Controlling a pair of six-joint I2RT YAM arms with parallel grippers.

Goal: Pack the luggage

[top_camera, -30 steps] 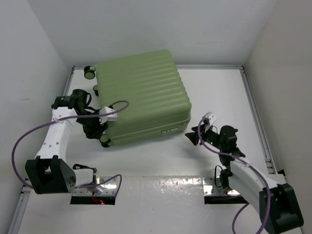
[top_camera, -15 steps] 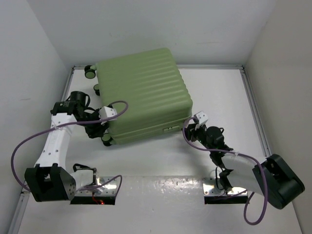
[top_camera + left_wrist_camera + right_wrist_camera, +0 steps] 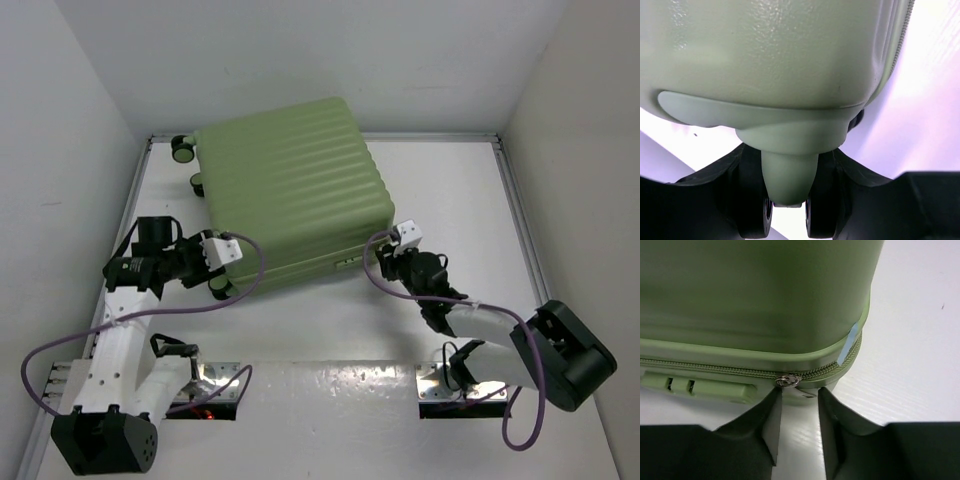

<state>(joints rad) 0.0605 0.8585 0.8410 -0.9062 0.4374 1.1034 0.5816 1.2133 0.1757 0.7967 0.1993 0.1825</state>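
I have the luggage (image 3: 290, 195) lying shut on the table (image 3: 450, 190). My right gripper (image 3: 797, 415) holds its fingers parted under the zipper pull (image 3: 788, 381). The left gripper (image 3: 788, 222) straddles a wheel caster (image 3: 788, 175) (clamped or not, I cannot tell). Probably only the zip is left.

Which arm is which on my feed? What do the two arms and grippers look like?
Both match: white link shells, black joint housings, black block elbows. The left arm and right arm each carry a looping purple cable and a small white camera block near the wrist. The left gripper and right gripper are black, with wedge-shaped fingers.
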